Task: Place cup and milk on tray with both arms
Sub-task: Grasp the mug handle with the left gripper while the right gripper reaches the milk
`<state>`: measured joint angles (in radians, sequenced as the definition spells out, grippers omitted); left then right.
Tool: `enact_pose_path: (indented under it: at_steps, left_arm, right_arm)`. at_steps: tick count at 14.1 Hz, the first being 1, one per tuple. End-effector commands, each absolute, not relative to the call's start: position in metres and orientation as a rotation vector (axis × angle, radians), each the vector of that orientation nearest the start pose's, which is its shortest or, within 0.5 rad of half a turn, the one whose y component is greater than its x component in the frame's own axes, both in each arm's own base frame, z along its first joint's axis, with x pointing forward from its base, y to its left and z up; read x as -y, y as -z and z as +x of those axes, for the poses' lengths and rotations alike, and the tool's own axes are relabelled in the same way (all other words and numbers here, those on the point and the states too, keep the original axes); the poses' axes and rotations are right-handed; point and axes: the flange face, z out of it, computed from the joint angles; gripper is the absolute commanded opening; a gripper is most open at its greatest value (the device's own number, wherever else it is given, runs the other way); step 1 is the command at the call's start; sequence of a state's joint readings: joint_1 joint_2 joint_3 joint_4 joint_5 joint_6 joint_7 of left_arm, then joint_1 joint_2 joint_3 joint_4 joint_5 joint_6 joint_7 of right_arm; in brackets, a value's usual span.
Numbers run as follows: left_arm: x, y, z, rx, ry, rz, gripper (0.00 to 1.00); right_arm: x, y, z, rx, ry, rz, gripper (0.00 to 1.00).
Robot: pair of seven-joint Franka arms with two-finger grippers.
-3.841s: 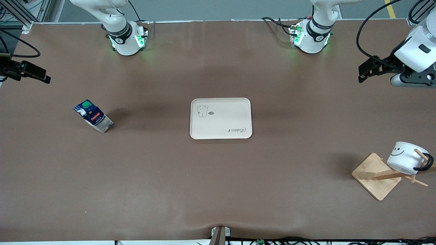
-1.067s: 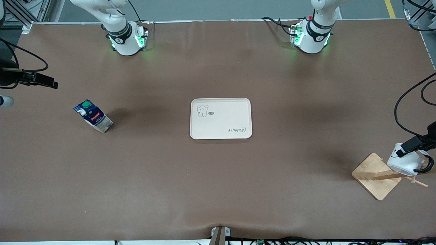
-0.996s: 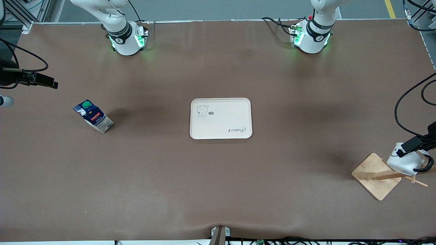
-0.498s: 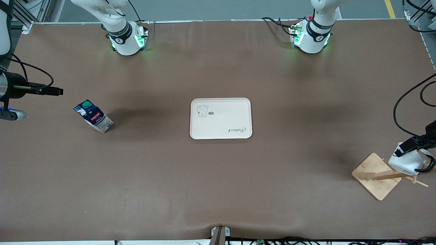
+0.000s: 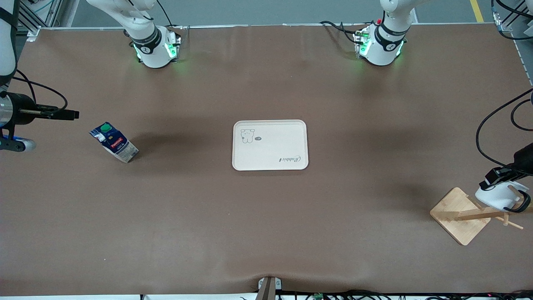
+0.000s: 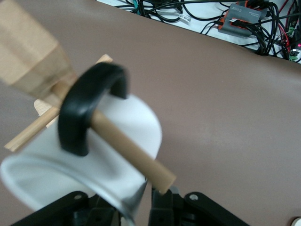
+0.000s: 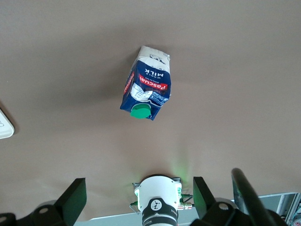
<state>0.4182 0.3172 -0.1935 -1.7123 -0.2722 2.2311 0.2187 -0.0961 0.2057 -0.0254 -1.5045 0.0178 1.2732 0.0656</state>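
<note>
The white cup (image 5: 499,199) hangs by its black handle (image 6: 87,110) on a peg (image 6: 127,148) of the wooden rack (image 5: 458,214), at the left arm's end of the table. My left gripper (image 5: 494,180) (image 6: 134,205) is shut on the cup's rim, one finger inside and one outside. The dark-blue milk (image 5: 113,142) (image 7: 146,89) stands tilted at the right arm's end. My right gripper (image 5: 73,113) (image 7: 138,197) hovers open over bare table beside the milk's green cap. The cream tray (image 5: 270,145) lies mid-table with nothing on it.
The two arm bases (image 5: 156,48) (image 5: 381,46) glow green along the table's back edge. A black cable (image 5: 483,137) loops from the left arm above the rack. Cables and a small box (image 6: 242,16) lie off the table edge near the rack.
My left gripper has closed on the cup's rim, and the cup has shifted slightly on its peg. My right gripper has moved closer to the milk, still open.
</note>
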Motion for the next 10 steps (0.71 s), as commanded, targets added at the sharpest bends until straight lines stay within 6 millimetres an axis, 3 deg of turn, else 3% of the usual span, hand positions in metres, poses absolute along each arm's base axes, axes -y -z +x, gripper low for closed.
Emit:
enact_pose_path:
  at_steps: [1,4,7,10]
  left_arm:
    - [-0.141,-0.437,0.647,0.226,0.456,-3.36,0.05]
    - [-0.127,-0.438,0.648,0.068,0.417,-3.378,0.0]
    - [-0.119,-0.445,0.647,0.0,0.392,-3.393,0.0]
    - [-0.09,-0.461,0.645,-0.101,0.275,-3.444,0.0]
  right_arm:
    - [0.073,-0.494,0.581,-0.286,-0.743,-3.007,1.0]
    - [0.068,-0.483,0.586,-0.288,-0.754,-3.02,1.0]
    - [0.073,-0.479,0.625,-0.295,-0.35,-3.095,1.0]
    - [0.071,-0.474,0.622,-0.295,-0.365,-3.091,1.0]
